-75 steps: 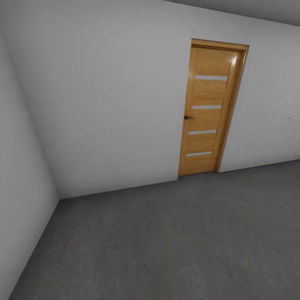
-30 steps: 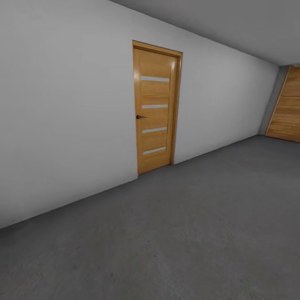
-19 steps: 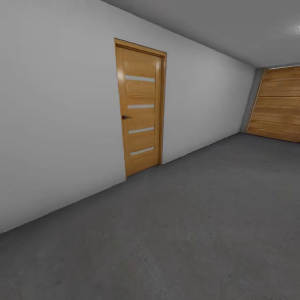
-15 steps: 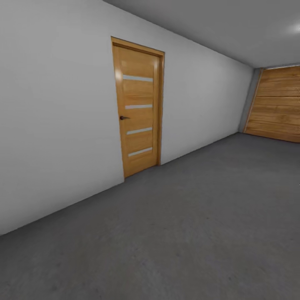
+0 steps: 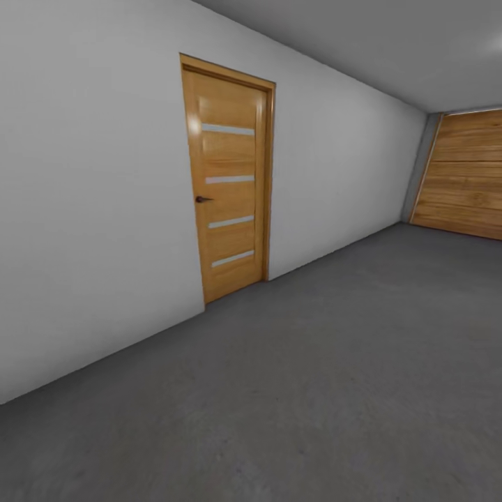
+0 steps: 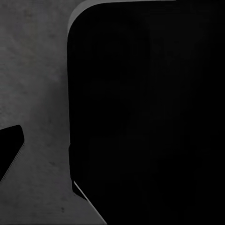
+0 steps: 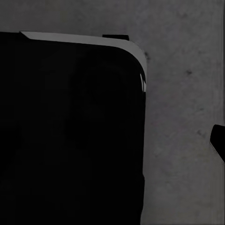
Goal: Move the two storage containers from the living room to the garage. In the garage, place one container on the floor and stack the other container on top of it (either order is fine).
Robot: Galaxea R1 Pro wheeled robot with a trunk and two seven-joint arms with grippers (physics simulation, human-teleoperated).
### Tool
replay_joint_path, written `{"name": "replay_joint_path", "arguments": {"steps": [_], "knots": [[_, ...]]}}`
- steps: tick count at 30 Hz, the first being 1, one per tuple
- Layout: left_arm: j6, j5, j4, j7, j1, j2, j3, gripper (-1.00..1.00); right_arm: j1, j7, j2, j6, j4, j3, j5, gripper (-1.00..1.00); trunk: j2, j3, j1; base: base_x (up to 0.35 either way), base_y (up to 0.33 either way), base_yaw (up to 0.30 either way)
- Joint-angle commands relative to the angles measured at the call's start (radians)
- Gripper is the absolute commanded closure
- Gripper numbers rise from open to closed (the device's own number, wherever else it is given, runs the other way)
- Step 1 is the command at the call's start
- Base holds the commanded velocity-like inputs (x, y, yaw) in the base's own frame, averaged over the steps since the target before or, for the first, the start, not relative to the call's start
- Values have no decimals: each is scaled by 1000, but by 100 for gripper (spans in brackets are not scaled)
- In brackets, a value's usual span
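I am in the garage, with its dark grey concrete floor (image 5: 328,376) and pale grey walls (image 5: 90,209). The two storage containers are out of view, and so is the living room. In the left wrist view a dark wedge, perhaps a fingertip (image 6: 9,149), pokes in over the floor (image 6: 33,70) beside a large black rounded body (image 6: 150,112). In the right wrist view a similar dark tip (image 7: 218,140) shows over the floor (image 7: 183,93), next to a black rounded body (image 7: 70,131). I see nothing held.
An orange-wood door (image 5: 226,178) with pale stripes and a dark handle stands shut in the left wall. A wide wood-panelled door (image 5: 464,174) closes the far right end. Open floor stretches ahead toward it.
The camera has swung right: the striped door slid from right of centre to left of centre, and the wood-panelled door came into view at the far right. Nothing in the room moved.
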Motion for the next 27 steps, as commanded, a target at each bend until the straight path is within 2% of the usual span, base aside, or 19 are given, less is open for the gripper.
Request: {"name": "replay_joint_path", "arguments": {"steps": [1,10,13,14,16,19,27], "knots": [[0,3,-1,0,0,0,1,-100,-1,0,0,-4,1,1,0,-100,0,-1,1,321,0,0],[-2,3,-7,0,1,-1,-1,-100,-1,0,-1,-6,3,0,3,-100,0,-1,1,322,0,0],[-3,15,-19,0,1,-1,0,-100,-1,1,-1,-5,3,1,3,-100,0,-1,1,322,0,0],[-11,98,-30,6,1,0,0,-100,-1,1,-1,-5,3,1,2,-100,0,-1,1,322,0,0],[-11,121,-31,7,1,0,-1,-100,-1,1,-1,-4,3,1,1,-100,0,-1,1,322,0,0],[-11,142,-32,8,0,0,-2,-100,-1,0,-1,-2,3,1,0,-100,0,-1,1,322,0,0],[-11,147,-32,8,1,0,-3,-100,-1,0,-1,0,4,1,0,-100,0,-1,1,322,0,0]]}}
